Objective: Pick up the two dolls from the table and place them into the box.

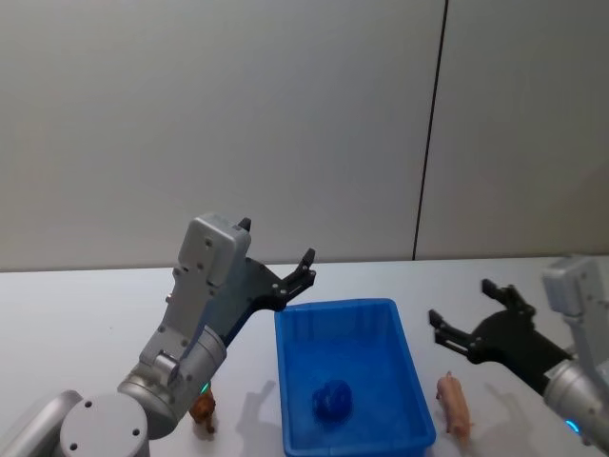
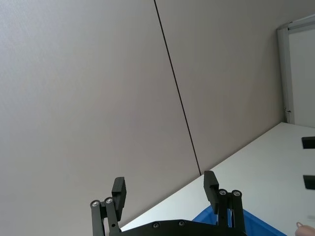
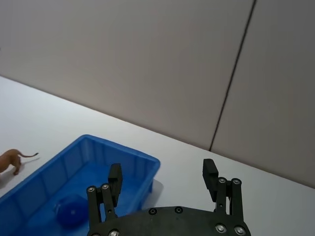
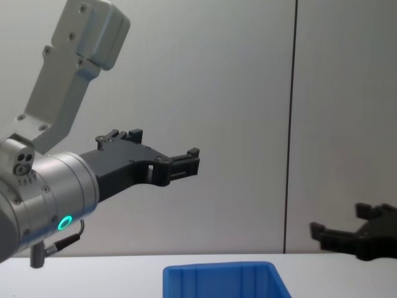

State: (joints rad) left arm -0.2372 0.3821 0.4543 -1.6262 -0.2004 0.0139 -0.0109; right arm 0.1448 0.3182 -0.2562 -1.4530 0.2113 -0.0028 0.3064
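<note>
**Both Grippers Poised, Two Dolls Yet to Be Lifted**

From the head view, we saw the left gripper (image 1: 278,240) raised above the box's far left corner, jaws spread wide and empty. The right gripper (image 1: 461,300) hovered low to the right of the box (image 1: 335,306), equally open and holding nothing. The brown doll (image 1: 203,409) stood on the table (image 1: 95,305) just left of the box, close under the left arm. The pink doll (image 1: 454,401) lay just beside the box's right wall. A blue lump (image 1: 332,399) sat inside the box.

In the left wrist view, the left gripper (image 2: 165,182) faced the wall, fingers well apart, with a corner of the box (image 2: 256,223) below.

In the right wrist view, the right gripper (image 3: 162,169) gaped beside the box (image 3: 123,157), and we saw the brown doll (image 3: 9,160) beyond it, on its legs with its tail out.

The chest view showed the left gripper (image 4: 164,144) high and the right gripper (image 4: 340,218) lower, to the right of the box (image 4: 217,273).

We judged both dolls to be small animal figures, light and fairly stiff. The safest hold looked to be across the trunk. Legs or tail would be too thin and could let a doll slip or twist.
</note>
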